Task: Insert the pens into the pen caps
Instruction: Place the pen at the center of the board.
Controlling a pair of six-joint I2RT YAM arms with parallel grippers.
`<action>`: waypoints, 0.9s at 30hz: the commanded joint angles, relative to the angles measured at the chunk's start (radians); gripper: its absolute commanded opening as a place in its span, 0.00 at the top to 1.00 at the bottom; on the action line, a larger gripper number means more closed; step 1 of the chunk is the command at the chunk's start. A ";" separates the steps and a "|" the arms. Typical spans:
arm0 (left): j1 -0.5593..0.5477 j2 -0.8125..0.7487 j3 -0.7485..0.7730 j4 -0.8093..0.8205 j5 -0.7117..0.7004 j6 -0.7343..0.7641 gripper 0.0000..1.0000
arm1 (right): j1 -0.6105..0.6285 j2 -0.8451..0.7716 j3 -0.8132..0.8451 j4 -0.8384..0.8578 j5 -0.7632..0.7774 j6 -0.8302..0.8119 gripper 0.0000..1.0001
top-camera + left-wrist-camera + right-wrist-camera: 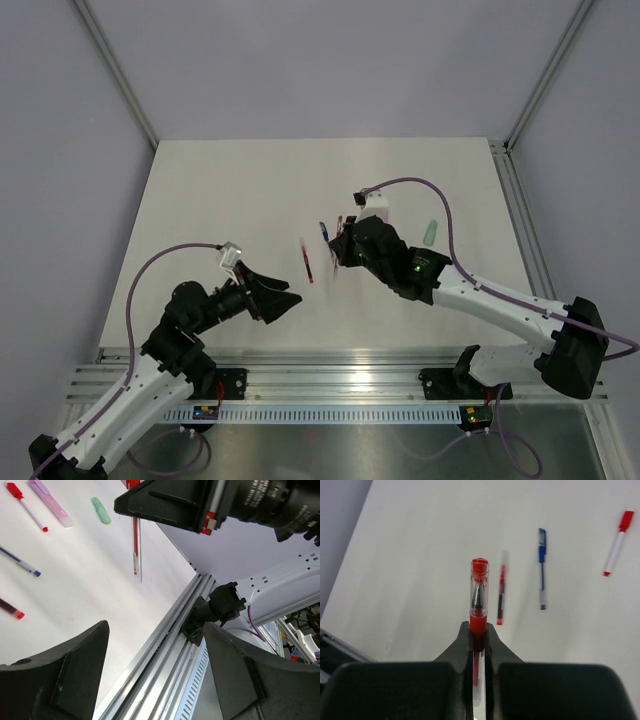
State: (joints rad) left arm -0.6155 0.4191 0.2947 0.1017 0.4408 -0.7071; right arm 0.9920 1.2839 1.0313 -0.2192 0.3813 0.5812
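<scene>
My right gripper (479, 626) is shut on a red pen (478, 620) and holds it above the table. A clear pen cap with a red tip (480, 582) sits over its point. From above, this gripper (340, 252) hangs near the table's middle. My left gripper (288, 298) is to its lower left, open and empty. Its fingers (65, 675) stand wide apart over the table. Another red pen (501, 595), a blue pen (542, 567) and a red-and-white pen (617, 542) lie on the table. A red pen (136, 545) shows below the right gripper; I cannot tell if it is the held one.
A thick pink pen (50, 502) and a short green one (100, 510) lie farther back on the white table (220, 200). The aluminium rail (330, 365) runs along the near edge. Purple cables loop over both arms. Walls enclose the table's left, back and right.
</scene>
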 commanded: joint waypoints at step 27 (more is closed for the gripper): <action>0.002 -0.212 0.373 -0.711 -0.332 0.291 0.01 | -0.415 0.736 0.371 -0.086 -0.364 -0.244 0.88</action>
State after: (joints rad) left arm -0.6155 0.1917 0.6643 -0.6277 0.1238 -0.4404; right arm 0.5854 1.9823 1.3380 -0.2653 0.0517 0.3664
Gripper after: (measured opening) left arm 0.985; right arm 0.101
